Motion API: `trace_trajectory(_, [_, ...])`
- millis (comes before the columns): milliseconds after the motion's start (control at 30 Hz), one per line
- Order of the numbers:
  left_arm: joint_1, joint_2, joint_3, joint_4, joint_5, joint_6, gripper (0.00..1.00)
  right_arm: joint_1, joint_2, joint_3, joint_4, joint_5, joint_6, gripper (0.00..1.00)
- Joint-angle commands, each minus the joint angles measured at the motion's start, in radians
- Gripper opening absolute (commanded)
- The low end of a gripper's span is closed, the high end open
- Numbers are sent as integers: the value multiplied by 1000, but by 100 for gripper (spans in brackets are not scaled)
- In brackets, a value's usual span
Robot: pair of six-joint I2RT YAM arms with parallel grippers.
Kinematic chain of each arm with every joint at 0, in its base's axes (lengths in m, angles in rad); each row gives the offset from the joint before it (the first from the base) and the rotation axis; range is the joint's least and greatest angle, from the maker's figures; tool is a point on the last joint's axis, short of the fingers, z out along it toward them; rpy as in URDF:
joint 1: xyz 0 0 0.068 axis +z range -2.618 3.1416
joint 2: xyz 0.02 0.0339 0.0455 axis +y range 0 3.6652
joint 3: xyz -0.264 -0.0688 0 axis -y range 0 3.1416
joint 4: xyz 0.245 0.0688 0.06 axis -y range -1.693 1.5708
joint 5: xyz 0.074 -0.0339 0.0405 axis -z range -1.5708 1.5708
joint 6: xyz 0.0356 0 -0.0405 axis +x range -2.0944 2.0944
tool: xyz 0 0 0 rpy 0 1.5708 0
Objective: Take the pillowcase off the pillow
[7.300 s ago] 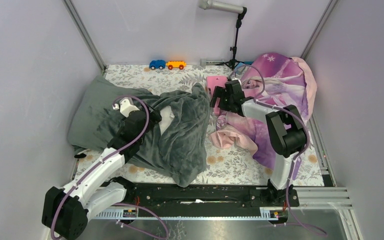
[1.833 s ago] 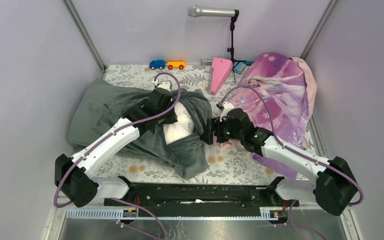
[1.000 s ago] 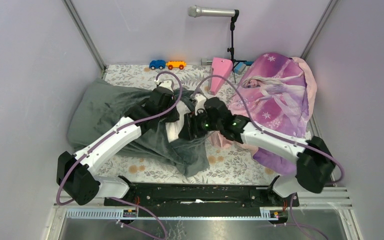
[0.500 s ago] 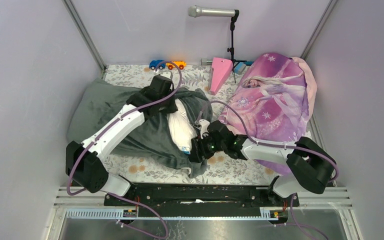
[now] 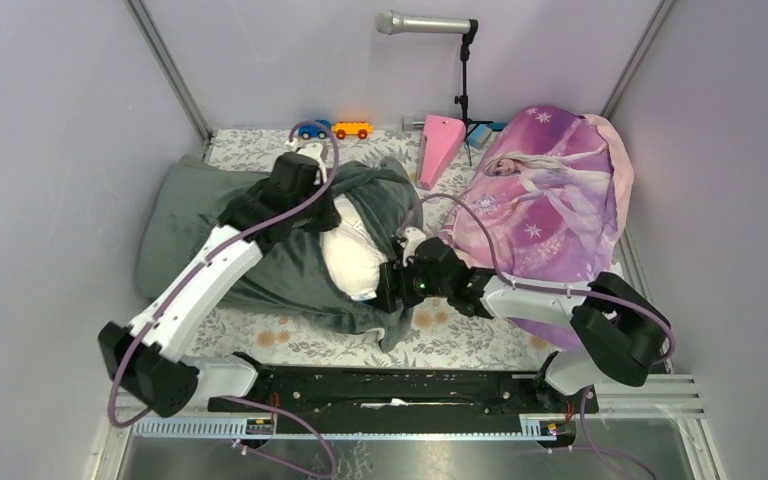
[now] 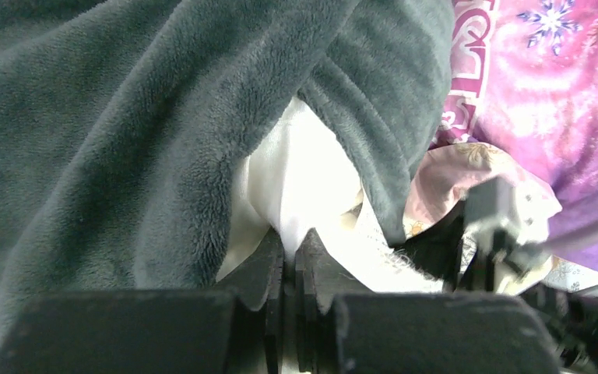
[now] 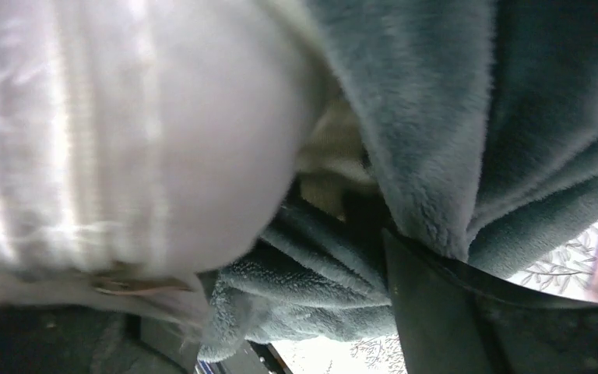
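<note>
The dark grey-green fleecy pillowcase (image 5: 210,215) lies on the left half of the table. The white pillow (image 5: 352,255) bulges out of its open right end. My left gripper (image 5: 322,210) reaches over the case from the front left and is shut on a pinch of white pillow cloth. The left wrist view shows this gripper (image 6: 290,241) nipping the pillow (image 6: 304,179) under a fold of pillowcase (image 6: 124,117). My right gripper (image 5: 388,287) sits at the case's near right edge. In its wrist view this gripper (image 7: 272,296) is open, with folds of pillowcase (image 7: 436,101) and the pillow (image 7: 124,117) between the fingers.
A purple-pink princess-print fabric (image 5: 550,200) is heaped at the right, under the right arm. A pink wedge (image 5: 440,148), a microphone stand (image 5: 463,70), a blue toy car (image 5: 312,129) and an orange one (image 5: 352,129) stand along the back. Walls close in on three sides.
My left gripper has moved up with the pillow cloth, and more white pillow shows. My right gripper moved toward the case's near right edge and its jaws widened.
</note>
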Motion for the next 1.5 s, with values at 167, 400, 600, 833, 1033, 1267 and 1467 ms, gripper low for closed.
trace_trajectory(167, [30,-211,-43,45,-103,47,0,-234,-127,-35,-134,103,57,92])
trace_trajectory(400, [29,-229,-79,78,-29,66,0,-239,-147,80,-224,53,-50,93])
trace_trajectory(600, [29,-212,-121,103,49,88,0,-208,-208,182,-244,-8,-117,90])
trace_trajectory(833, [29,-192,-138,110,149,119,0,-113,-109,387,-301,133,-162,83])
trace_trajectory(1033, [30,-197,-144,107,248,123,0,-82,106,590,-379,198,-178,81])
trace_trajectory(1267, [29,-258,-158,83,224,133,0,-155,241,683,-487,417,-158,78])
trace_trajectory(1467, [29,-295,-189,56,179,145,0,-355,283,590,-397,271,-87,73])
